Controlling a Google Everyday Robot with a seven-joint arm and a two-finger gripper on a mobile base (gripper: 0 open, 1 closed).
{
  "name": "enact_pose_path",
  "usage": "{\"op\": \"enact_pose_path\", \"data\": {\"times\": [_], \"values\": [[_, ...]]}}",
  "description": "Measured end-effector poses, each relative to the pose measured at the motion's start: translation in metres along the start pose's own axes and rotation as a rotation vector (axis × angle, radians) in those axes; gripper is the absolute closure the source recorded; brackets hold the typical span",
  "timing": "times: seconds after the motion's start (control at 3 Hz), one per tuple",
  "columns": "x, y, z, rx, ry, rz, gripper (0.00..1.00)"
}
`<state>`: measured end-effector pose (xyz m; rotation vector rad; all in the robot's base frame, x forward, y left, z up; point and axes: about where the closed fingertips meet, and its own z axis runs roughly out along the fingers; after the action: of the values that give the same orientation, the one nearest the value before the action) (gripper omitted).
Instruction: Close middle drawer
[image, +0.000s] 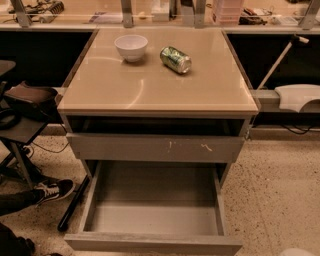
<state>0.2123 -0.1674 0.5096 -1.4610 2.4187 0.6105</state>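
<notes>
The middle drawer (152, 243) is pulled far out of the cabinet, low in the camera view. Its plain grey front panel is nearest to me, and its grey inside (155, 212) is bare. Above it, the grey drawer front with small white scratch marks (155, 148) stands slightly out from the cabinet, with a dark gap over it. My gripper is not in view. Only a pale sliver of my arm (296, 252) shows at the bottom right edge, to the right of the open drawer's front corner.
A white bowl (131, 46) and a green can (175, 59) on its side rest on the beige cabinet top (150, 90). A person's shoe (52, 190), a black rod (75, 202) and a dark chair (25, 107) are at the left. A white device (298, 96) is at the right.
</notes>
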Motion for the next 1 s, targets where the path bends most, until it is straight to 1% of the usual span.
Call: {"op": "enact_pose_path", "data": {"times": [0.33, 0.67, 1.0], "values": [[-0.018, -0.022, 0.046, -0.003, -0.123, 0.002, 0.00], [-0.039, -0.048, 0.092, -0.024, -0.223, 0.018, 0.00], [-0.043, -0.055, 0.100, -0.025, -0.239, 0.027, 0.00]]}}
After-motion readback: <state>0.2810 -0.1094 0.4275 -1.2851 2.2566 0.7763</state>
